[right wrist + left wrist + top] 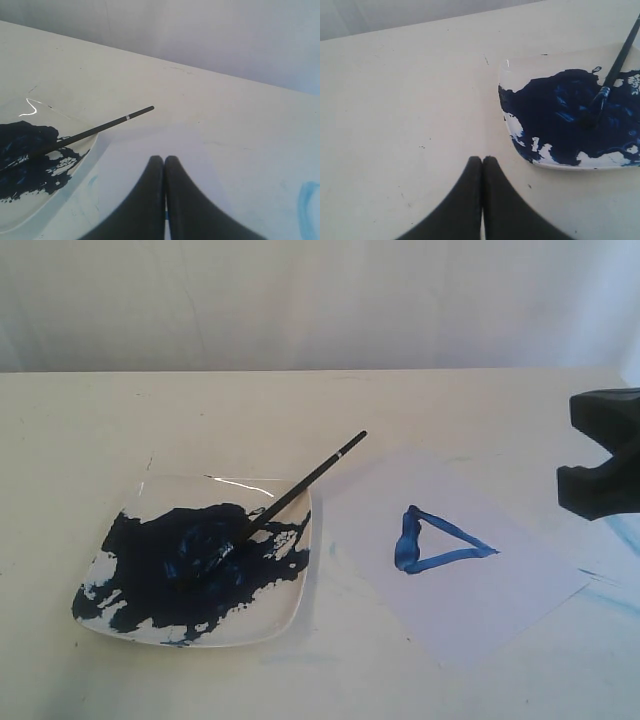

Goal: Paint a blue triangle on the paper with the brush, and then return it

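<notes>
The tabletop lies bare behind the plate and the paper, leaving wide room there. The brush leans on the plate's rim, its handle jutting over the narrow gap toward the paper.

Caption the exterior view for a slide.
Blue triangle painted on the paper; brush resting with its tip in the paint-smeared plate beside it.

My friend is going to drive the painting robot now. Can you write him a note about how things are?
Left gripper: shut, empty, near the plate.
Right gripper: shut, empty, raised by the paper.
Brush: resting on the plate, bristles in the blue paint, handle over the rim toward the paper.
Done: blue triangle painted on the paper, brush put down.
Left: seemingly nothing; the job looks finished.
</notes>
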{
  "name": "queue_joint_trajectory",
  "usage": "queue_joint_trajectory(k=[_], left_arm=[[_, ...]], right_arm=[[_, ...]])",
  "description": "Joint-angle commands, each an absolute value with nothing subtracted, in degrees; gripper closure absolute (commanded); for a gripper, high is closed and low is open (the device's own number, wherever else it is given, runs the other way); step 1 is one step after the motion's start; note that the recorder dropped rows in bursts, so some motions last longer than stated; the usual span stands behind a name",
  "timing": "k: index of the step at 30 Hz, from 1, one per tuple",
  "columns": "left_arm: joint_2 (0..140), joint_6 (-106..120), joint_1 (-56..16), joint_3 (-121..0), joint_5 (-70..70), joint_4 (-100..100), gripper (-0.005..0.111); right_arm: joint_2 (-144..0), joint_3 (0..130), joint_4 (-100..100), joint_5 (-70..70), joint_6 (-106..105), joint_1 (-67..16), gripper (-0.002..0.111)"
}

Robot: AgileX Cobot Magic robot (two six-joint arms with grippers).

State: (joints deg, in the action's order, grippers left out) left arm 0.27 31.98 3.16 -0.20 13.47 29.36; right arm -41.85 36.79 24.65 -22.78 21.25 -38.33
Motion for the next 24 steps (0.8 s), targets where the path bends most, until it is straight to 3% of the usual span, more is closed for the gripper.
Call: queue_joint_trajectory(k=[1,9,24], left_arm=[[0.00,31.29,3.26,0.00,13.37,23.20,0.107],[0.00,-7.44,1.34,0.00,14.00,-0.91,0.107],[0.00,-4.25,1.34,0.00,14.11,-0.91,0.107]], right_arm=[[-41.45,36.52,25.32,-22.62,20.69,-38.26,0.108],[-41.45,36.52,25.32,-22.62,20.69,-38.26,0.108],[-41.45,36.52,25.32,-22.62,20.69,-38.26,0.108]])
